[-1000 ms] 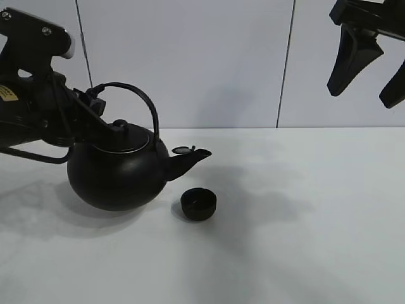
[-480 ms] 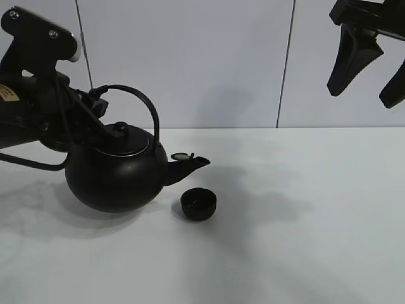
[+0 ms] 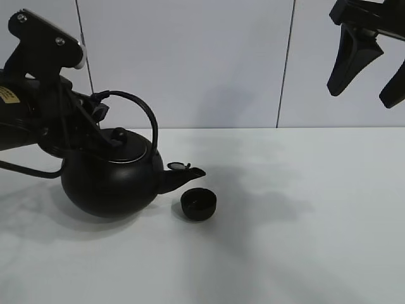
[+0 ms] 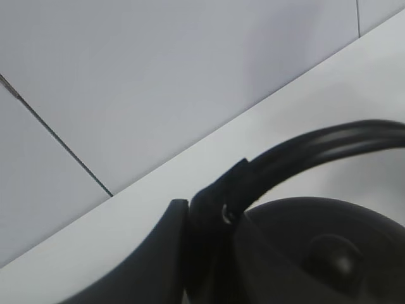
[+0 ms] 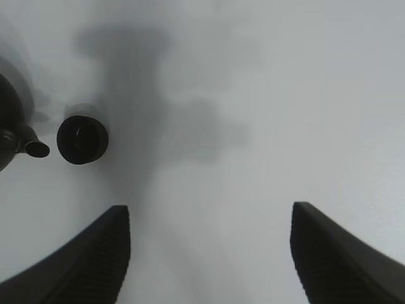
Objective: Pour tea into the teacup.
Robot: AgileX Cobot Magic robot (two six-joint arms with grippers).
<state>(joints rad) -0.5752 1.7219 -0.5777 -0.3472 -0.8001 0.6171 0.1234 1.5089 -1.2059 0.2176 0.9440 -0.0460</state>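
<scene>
The big black kettle (image 3: 107,183) hangs tipped just above the white table, its spout (image 3: 186,174) pointing right and slightly up, its tip above the teacup (image 3: 199,204). My left gripper (image 3: 98,106) is shut on the kettle's arched handle (image 4: 316,149), close to where the handle meets the lid. The small black teacup stands upright just below the spout tip, apart from it. In the right wrist view the teacup (image 5: 82,140) shows from above beside the spout (image 5: 35,147). No stream of tea is visible. My right gripper (image 3: 364,95) hangs high at the far right, open and holding nothing.
The white table (image 3: 304,240) stretches to the right and front of the teacup. A pale tiled wall (image 3: 215,63) stands behind it.
The kettle has shifted a little to the left and tipped further, bringing its spout lower toward the teacup. The right arm and the teacup have not moved.
</scene>
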